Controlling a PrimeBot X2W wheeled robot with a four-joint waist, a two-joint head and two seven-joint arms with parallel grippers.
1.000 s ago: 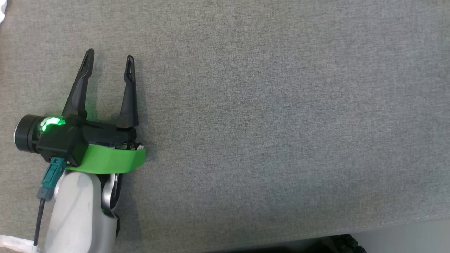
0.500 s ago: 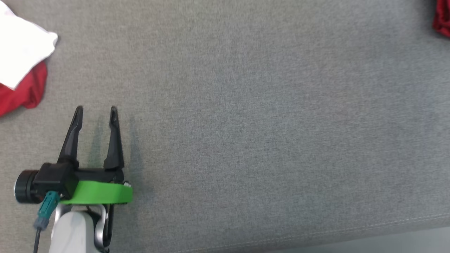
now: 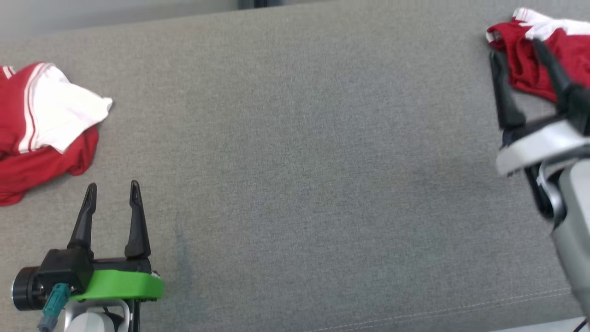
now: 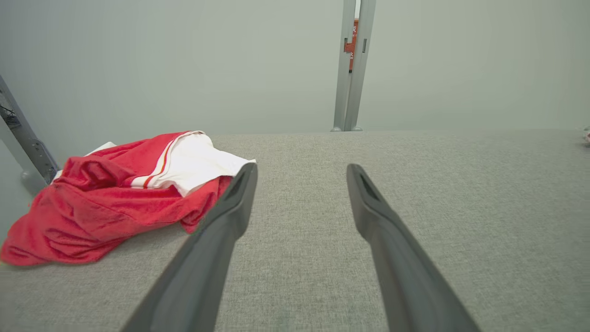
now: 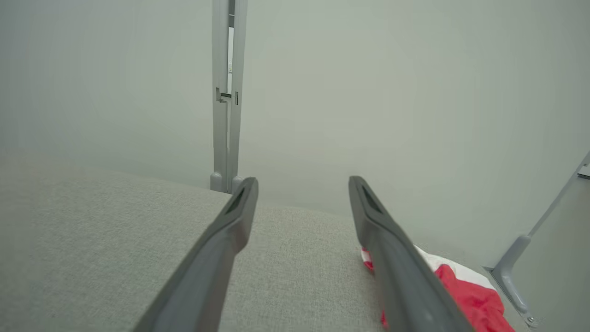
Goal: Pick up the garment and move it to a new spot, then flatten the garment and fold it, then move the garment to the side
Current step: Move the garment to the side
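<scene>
The left garment (image 3: 41, 124) is a crumpled red heap at the table's (image 3: 322, 161) left edge. A white panel with red stripes is folded over its top. In the left wrist view you see the same heap (image 4: 110, 203) ahead and to the left of the fingers, lying on the grey table (image 4: 484, 184).

The right garment (image 3: 523, 64), also red with white, lies bunched at the far right corner, well apart from the first. In the right wrist view a small part of it (image 5: 474, 299) shows past the right-hand finger.

The left gripper (image 3: 113, 186) sits near the table's near left corner. Its fingers point toward the far edge, spread wide with nothing between them (image 4: 302, 170). In the head view a gap of bare table separates its tips from the left garment.

The right gripper (image 3: 515, 48) is blurred at the right edge, jaws parted and empty (image 5: 303, 180). Its fingers overlap the right garment's near side, but they are held well above it and do not touch it.

Beyond the far edge stands a pale wall (image 4: 184, 69) with a grey post (image 4: 352, 64).
</scene>
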